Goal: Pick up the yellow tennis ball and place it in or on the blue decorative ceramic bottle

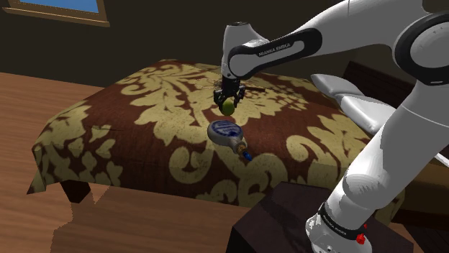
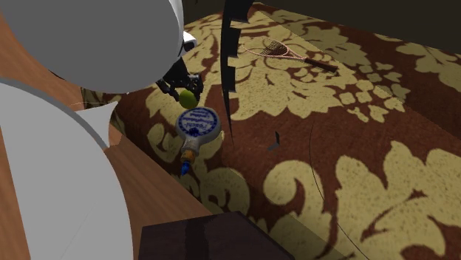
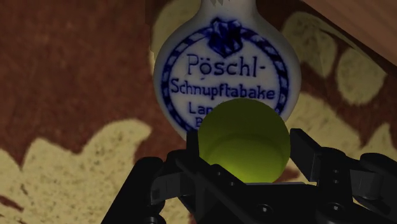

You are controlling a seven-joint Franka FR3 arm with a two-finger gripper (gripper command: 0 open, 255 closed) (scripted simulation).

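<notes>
Above the damask-covered bed [image 1: 155, 162], the fingers [image 3: 306, 153] clamped the yellow-green tennis ball [image 3: 243, 143] over the edge of the blue-and-white ceramic bottle [image 3: 224, 70] (lying flat, neck pointing away from the ball).

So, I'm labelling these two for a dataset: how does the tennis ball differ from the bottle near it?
The tennis ball is plain yellow-green; the bottle is white with blue lettering and a blue border. The tennis ball is clasped in the gripper above the cloth; the bottle lies flat on that patterned cloth. The tennis ball is the smaller. Both look round in outline.
</notes>
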